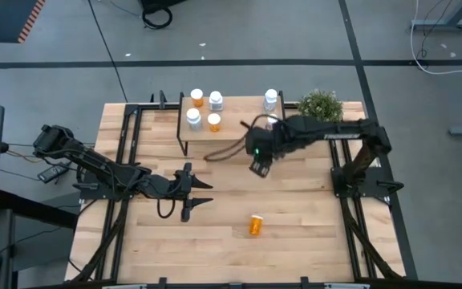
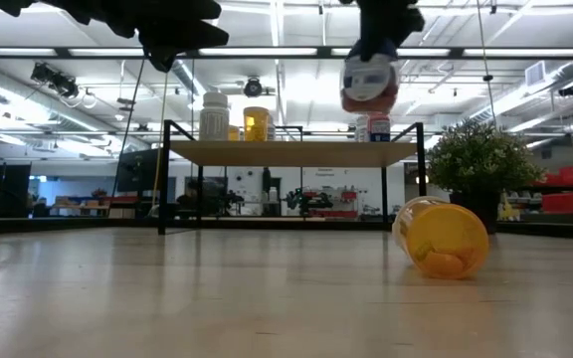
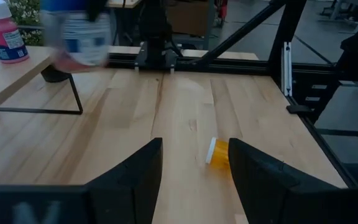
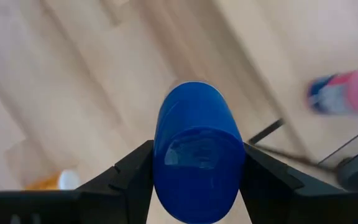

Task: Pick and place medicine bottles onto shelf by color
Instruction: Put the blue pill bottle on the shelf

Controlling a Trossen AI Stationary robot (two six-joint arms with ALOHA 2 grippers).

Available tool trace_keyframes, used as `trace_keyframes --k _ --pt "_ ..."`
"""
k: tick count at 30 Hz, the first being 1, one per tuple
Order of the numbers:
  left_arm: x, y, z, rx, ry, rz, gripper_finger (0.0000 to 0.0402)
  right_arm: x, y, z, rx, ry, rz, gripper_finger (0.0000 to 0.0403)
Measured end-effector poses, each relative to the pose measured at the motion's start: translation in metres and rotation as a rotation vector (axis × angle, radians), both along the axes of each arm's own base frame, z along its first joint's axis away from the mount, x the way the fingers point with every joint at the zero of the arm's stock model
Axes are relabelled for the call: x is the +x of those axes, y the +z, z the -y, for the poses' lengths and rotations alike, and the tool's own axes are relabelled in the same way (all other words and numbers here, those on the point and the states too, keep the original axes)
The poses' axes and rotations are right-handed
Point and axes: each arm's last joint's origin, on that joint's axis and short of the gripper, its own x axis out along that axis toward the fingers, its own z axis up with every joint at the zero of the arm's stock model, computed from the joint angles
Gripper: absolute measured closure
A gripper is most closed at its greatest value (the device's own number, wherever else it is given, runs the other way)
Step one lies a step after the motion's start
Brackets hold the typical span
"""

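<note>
**Blue-capped bottle rides toward the shelf; one orange bottle left on the table**

Your right gripper (image 4: 194, 180) is clamped on the blue-capped bottle (image 4: 197, 158), fingers (image 4: 132, 177) pressed to either side of its cap, carrying it in the air in front of the shelf (image 1: 239, 120). Your left gripper (image 3: 194, 168) hangs over the near half of the table with its fingers apart and empty, aimed at the orange bottle (image 1: 256, 225) lying on its side on the bare wood.

Judge these bottles light, rigid and smooth-walled: likely to slip or spin under a loose pinch, and the fallen one will roll if nudged. Take it across the middle of the body, square to its axis, not by the white cap.

On the shelf stand two white bottles (image 1: 193, 118) and two orange ones (image 1: 213, 121) at the left end, with more at the right end, among them a pink-bodied bottle (image 3: 4, 38), near the potted plant (image 1: 320, 105). The table (image 1: 295, 233) is pale slatted wood, flat and probably slick. Beyond it lies an open workshop with ceiling lights, racks and grey floor.
</note>
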Motion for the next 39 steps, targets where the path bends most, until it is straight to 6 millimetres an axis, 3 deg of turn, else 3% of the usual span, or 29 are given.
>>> trace_keyframes --k 5,22,30,39 --pt "0.0 0.0 0.0 0.0 0.0 -0.002 0.0212 0.007 0.002 0.025 -0.026 0.028 0.046 0.0196" --pt "0.0 0.0 0.0 -0.028 0.008 -0.003 0.0212 0.015 0.009 0.076 -0.147 0.143 0.117 0.0196" --pt "-0.001 -0.002 0.0 -0.038 0.013 -0.023 0.0212 0.021 -0.004 0.102 -0.136 0.207 0.068 0.0196" --pt "0.0 -0.001 0.0 -0.061 0.018 -0.008 0.0212 0.021 -0.008 0.117 -0.159 0.263 0.043 0.0196"
